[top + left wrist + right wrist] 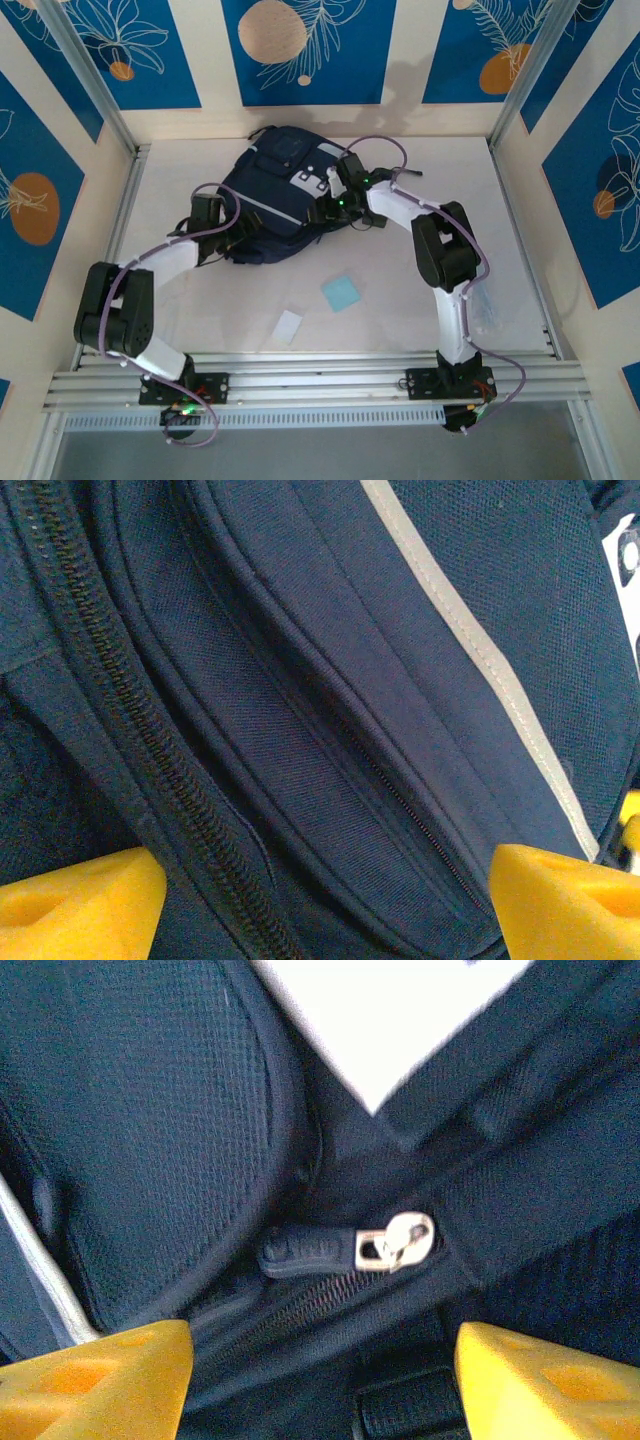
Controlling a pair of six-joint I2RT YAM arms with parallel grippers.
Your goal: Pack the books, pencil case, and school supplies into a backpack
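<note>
Navy backpack [262, 192] lies just beneath spread right pincer [322, 1360]

backpack [275, 200]: big navy fabric bag, lying slumped toward the far side of the table [420, 340], front face up
trim: light grey stripe [470, 650] cutting diagonally across the front panel, stitched along both edges
patch: white patch [390, 1020] on the front pocket, bit blurry up close
main zipper [140, 740]: chunky dark teeth, looks zipped shut along the stretch in the left wrist view
zip pull [395, 1242]: silver slider with a dark tab, lying flat at the seam beside a mesh-textured panel
blue pad [341, 293]: small light-blue square, flat on the table, slightly rotated, nearer than the backpack and clear of it
white piece [288, 327]: smaller white rectangle, flat, tilted, near the blue pad on its near-left, not touching
</note>
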